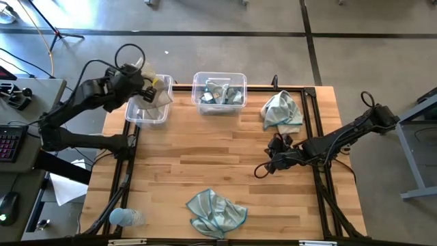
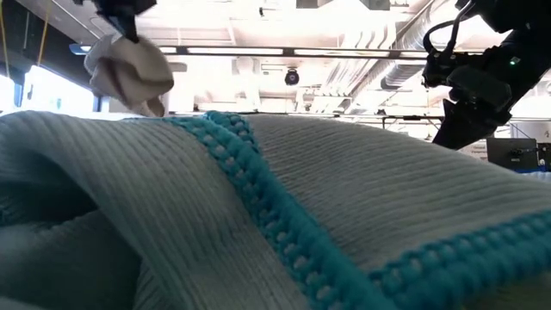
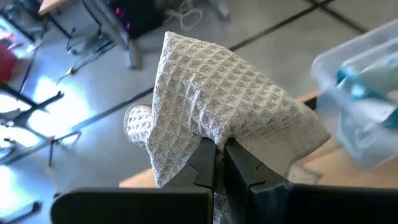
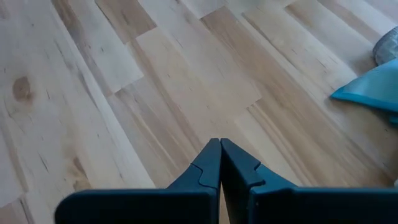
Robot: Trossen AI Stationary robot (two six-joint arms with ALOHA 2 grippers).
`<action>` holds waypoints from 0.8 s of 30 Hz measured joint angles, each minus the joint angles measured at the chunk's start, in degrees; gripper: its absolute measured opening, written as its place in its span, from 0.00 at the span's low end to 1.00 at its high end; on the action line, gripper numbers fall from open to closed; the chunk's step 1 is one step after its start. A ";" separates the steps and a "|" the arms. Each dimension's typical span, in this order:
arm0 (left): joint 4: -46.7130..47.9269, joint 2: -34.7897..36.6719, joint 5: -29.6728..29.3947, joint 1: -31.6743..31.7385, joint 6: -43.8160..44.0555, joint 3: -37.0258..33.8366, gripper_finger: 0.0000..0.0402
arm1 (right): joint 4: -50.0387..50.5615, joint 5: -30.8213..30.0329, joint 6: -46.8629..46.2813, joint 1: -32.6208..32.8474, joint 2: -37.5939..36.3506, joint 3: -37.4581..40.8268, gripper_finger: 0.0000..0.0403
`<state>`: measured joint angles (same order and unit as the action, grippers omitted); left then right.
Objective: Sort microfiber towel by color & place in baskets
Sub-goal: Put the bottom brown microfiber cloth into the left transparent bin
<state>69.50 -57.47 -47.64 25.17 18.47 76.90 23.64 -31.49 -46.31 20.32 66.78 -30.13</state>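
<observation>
My left gripper (image 1: 146, 86) is shut on a beige-grey waffle towel (image 1: 159, 94) above the left clear basket (image 1: 136, 117) at the table's far left. The right basket (image 1: 238, 80) beside it holds teal towels. One teal towel (image 1: 282, 109) lies crumpled at the far right. Another (image 1: 215, 212) lies at the near edge and fills the low view (image 2: 275, 207). My right gripper (image 1: 261, 170) is shut on nothing, just over bare wood right of centre (image 4: 219, 144). My left gripper (image 3: 216, 144) pinches a bunched fold of the beige towel (image 3: 211, 127) between its two fingers; how many layers I cannot tell. The cloth is lifted clear. In the low view it hangs slack in a lump (image 2: 129, 73) below the fingers.
A pale bluish object (image 1: 126, 217) lies at the near left corner. A black frame rail (image 1: 321, 137) runs along the table's right side. Bare wood (image 1: 205, 157) spreads across the middle of the table. Desks and gear stand off the left edge.
</observation>
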 joint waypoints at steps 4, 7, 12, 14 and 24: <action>-0.06 0.00 1.47 2.42 1.60 -4.95 0.00 | -0.02 -0.13 -0.08 -0.02 0.00 0.00 0.00; -0.17 0.00 2.04 4.32 2.91 -8.96 0.00 | 0.00 -0.11 -0.15 -0.02 0.00 0.00 0.00; -4.62 0.00 6.12 6.84 3.96 -16.16 0.00 | 0.00 -0.09 -0.17 -0.02 0.00 0.00 0.00; -7.75 0.00 7.67 7.66 3.92 -19.46 0.00 | -0.03 -0.09 -0.15 -0.02 0.00 0.00 0.00; -17.93 0.00 16.17 14.75 2.34 -30.09 0.00 | -0.84 -0.06 -0.17 -0.02 0.00 0.00 0.00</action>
<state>51.57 -57.47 -31.47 39.91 20.82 46.81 22.80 -31.55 -46.48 20.29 66.78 -30.13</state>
